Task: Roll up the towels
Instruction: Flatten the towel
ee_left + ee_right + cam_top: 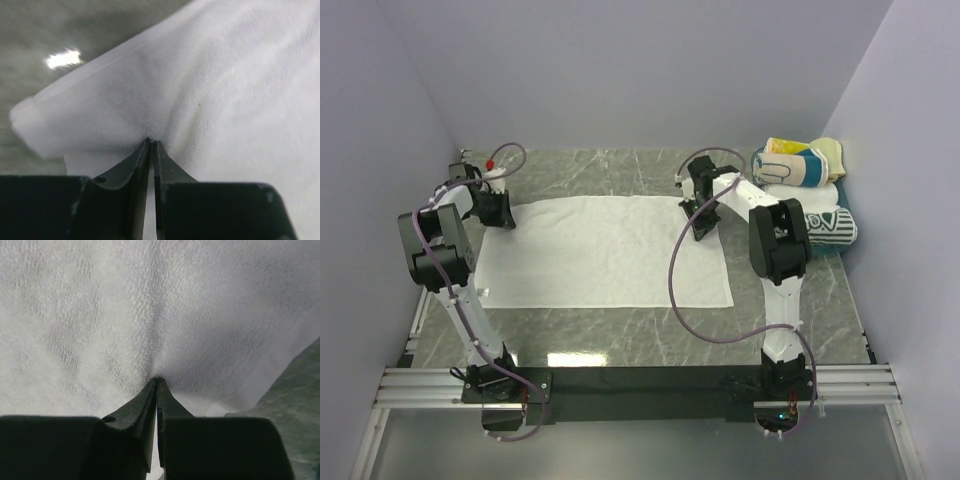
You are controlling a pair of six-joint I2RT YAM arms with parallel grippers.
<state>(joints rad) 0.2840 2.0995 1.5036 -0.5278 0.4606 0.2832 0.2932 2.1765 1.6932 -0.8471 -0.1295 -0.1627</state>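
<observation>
A large white towel lies spread flat on the marble table. My left gripper is at its far left corner and is shut on that edge; in the left wrist view the white towel puckers at the left gripper. My right gripper is at the far right corner, shut on the cloth; in the right wrist view the white towel bunches into the right gripper. Rolled towels are stacked at the far right.
The stack holds a yellow-teal-white striped roll on top and a white roll with dark print below, against the right wall. Purple walls close in the table on three sides. A purple cable from the right arm hangs over the towel.
</observation>
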